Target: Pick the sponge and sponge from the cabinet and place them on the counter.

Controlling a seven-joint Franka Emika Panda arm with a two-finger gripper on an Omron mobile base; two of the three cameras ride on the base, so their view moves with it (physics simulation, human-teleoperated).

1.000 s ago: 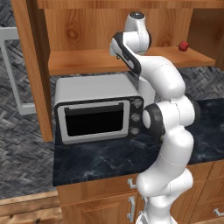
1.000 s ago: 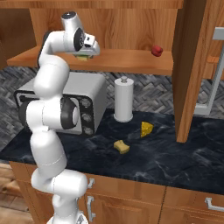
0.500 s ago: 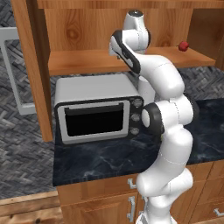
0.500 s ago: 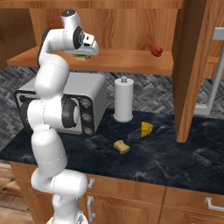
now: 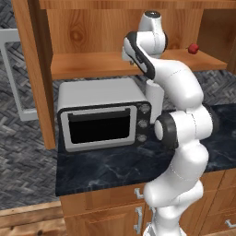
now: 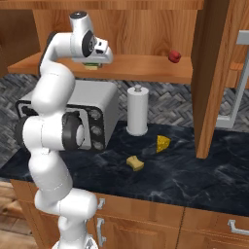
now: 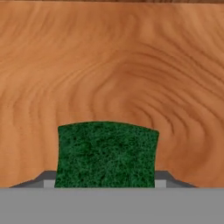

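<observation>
On the black-blue marbled counter, a dull olive-yellow sponge block lies toward its front edge. Farther back, on the orange-brown wooden cabinet's inner shelf, the two-finger gripper clamps the green-topped yellow sponge.

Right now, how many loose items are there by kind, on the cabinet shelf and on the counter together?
Sponges: 2, green-topped sponge on the shelf at the gripper, olive-yellow sponge on the counter
Cheese wedge: 1
Red fruit: 1
Paper towel roll: 1
Total: 5
</observation>
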